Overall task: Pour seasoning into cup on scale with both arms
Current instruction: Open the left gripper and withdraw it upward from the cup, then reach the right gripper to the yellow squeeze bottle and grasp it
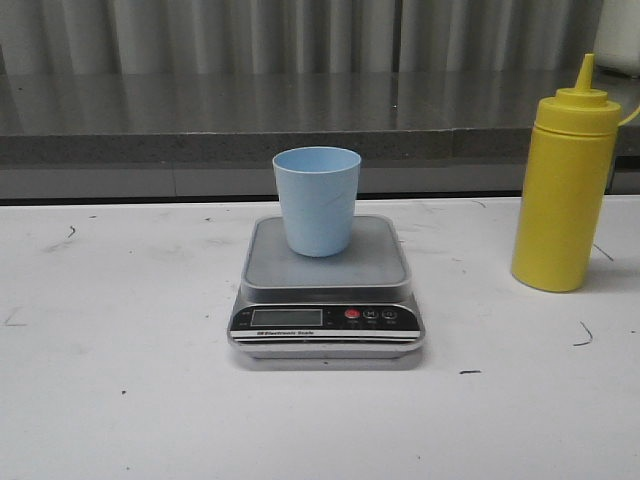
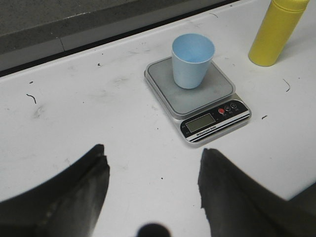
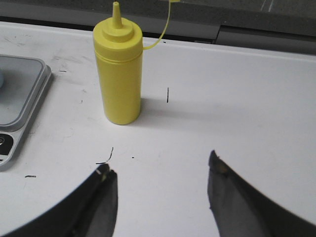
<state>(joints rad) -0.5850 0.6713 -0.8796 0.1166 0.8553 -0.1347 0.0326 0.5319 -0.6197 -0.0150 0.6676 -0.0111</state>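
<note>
The light blue cup stands upright on the silver-grey scale at the table's middle; the left wrist view shows the same cup on the scale. The yellow seasoning bottle stands upright at the right, apart from the scale, nozzle uncovered and its tip cover hanging on the tether. My left gripper is open over bare table, short of the scale. My right gripper is open over bare table, short of the seasoning bottle. Neither arm shows in the front view.
The white table top carries small dark scuff marks. A grey ledge and a corrugated wall run along the back edge. A corner of the scale lies beside the bottle in the right wrist view.
</note>
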